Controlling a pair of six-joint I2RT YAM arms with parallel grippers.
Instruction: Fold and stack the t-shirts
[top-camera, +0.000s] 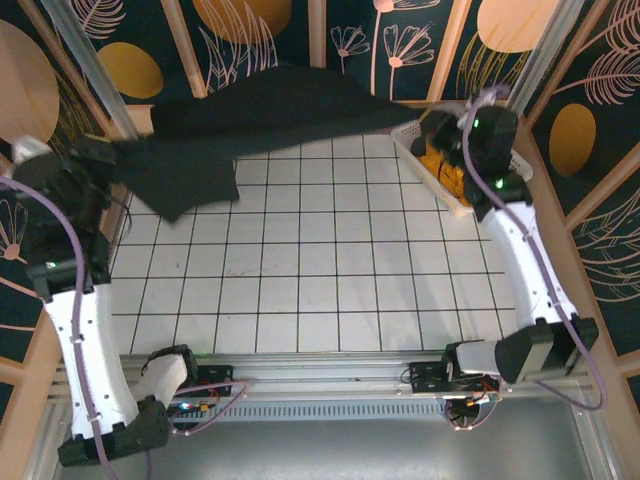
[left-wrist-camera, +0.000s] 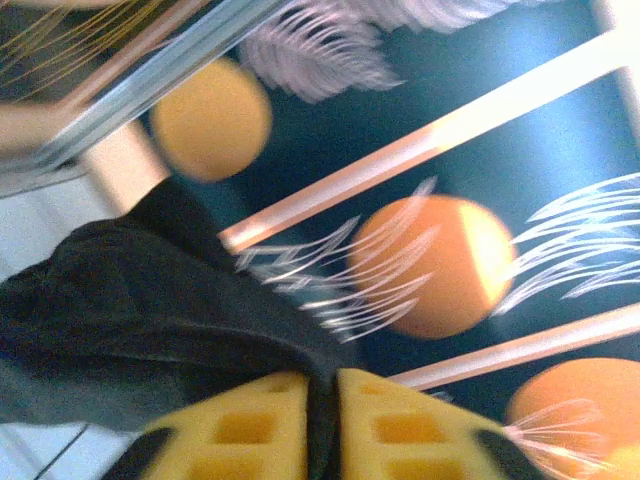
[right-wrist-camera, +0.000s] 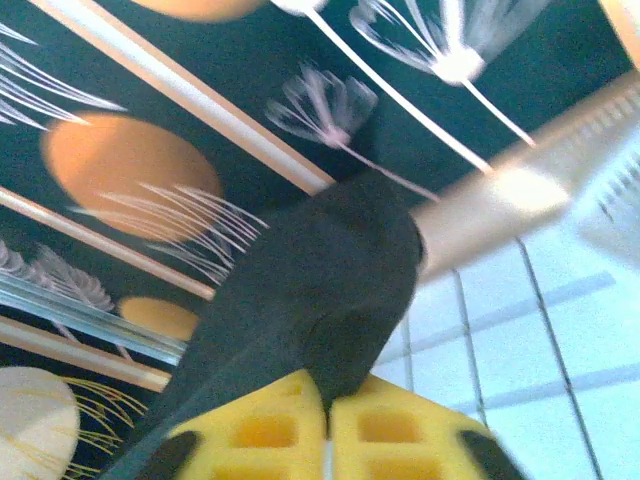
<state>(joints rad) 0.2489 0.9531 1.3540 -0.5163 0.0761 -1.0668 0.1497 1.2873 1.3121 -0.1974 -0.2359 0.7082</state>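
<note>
Two arms hold the black shirt (top-camera: 270, 115) stretched in the air between them, above the far edge of the tiled table (top-camera: 320, 280), with one part drooping toward the left. I'd call this the spreading step, since the shirt needs laying flat before any fold. The next move calls for both arms to lower together, keeping the cloth taut so it lands smooth. The left gripper (left-wrist-camera: 322, 400) has its jaws closed tight with black cloth pinched between them, and the right gripper (right-wrist-camera: 326, 400) likewise. Orange shirts (top-camera: 440, 165) sit in the white basket (top-camera: 455, 203) at the right.
</note>
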